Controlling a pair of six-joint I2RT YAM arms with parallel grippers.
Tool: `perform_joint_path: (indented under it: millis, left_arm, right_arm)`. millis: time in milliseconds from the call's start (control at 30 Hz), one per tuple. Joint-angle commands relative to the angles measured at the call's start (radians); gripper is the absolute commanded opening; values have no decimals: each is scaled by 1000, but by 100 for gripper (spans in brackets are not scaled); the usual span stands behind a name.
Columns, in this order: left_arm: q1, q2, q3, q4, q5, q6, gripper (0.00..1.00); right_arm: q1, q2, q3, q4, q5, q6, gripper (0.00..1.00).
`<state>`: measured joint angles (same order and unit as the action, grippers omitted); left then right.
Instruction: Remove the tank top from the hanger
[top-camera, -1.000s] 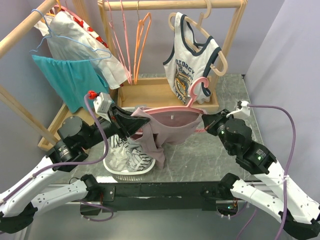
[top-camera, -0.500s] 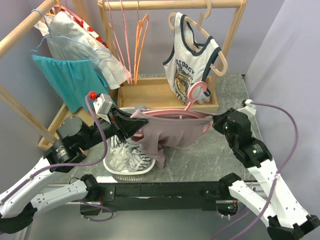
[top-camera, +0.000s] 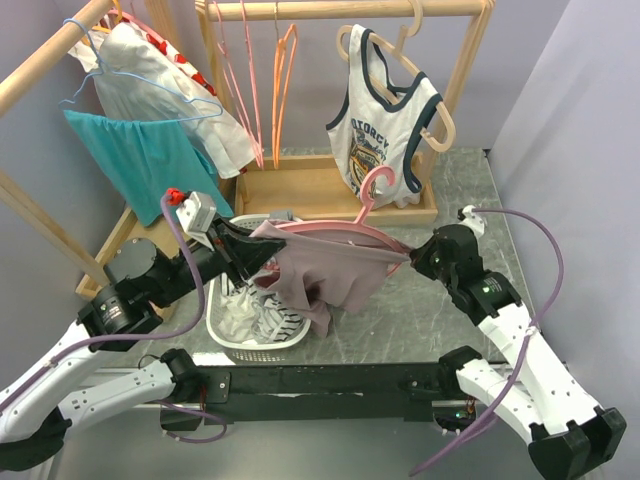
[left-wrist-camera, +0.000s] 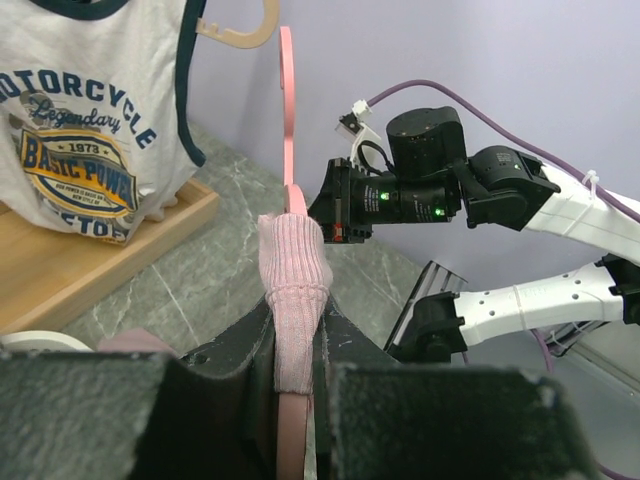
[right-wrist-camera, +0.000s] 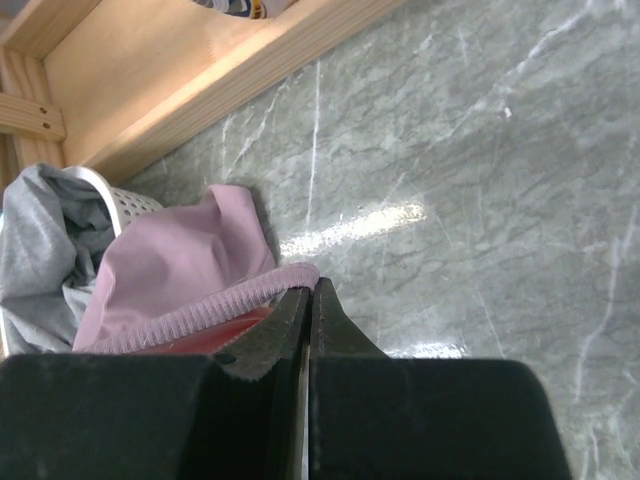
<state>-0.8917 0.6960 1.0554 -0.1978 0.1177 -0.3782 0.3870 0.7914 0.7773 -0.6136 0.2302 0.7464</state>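
Reads "MOTORCYCLE", "BASIC POWER", "1973" on shirt (left-wrist-camera: 85, 140) at 12 o'clock. Clenched on top (top-camera: 335, 275) with left fingers (left-wrist-camera: 228, 355), right fingers (right-wrist-camera: 265, 335); basket (top-camera: 226, 336) at 7 o'clock.

Basket (top-camera: 240, 343) w/ clothes (top-camera: 245, 305), wooden rack (top-camera: 330, 10)

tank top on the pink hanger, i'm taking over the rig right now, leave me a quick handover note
Grips: the left end effector is shut on the tank top at its ribbed strap, over one end of the pink hanger. The right end effector is shut at the other end, with the top's ribbed edge pinched at its tips.
Where: the hanger hangs between the arms, hook free of the rack, partly above the white basket.
Done: hanger is off the rail.
Left: the top is draped on it; slip the straps off and pull it free.
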Motion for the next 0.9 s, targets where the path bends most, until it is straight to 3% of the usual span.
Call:
perform_joint_path:
  millis: [0, 367, 867]
  left_arm:
    - [0, -67, 94, 176, -65, 32, 1]
    - [0, -69, 58, 242, -59, 7, 1]
    - [0, -21, 17, 362, -72, -2, 1]
  right_arm:
    - [-40, 49, -45, -15, 37, -33, 0]
    - [-50, 62, -79, 87, -190, -82, 0]
    - [3, 9, -112, 112, -328, -65, 0]
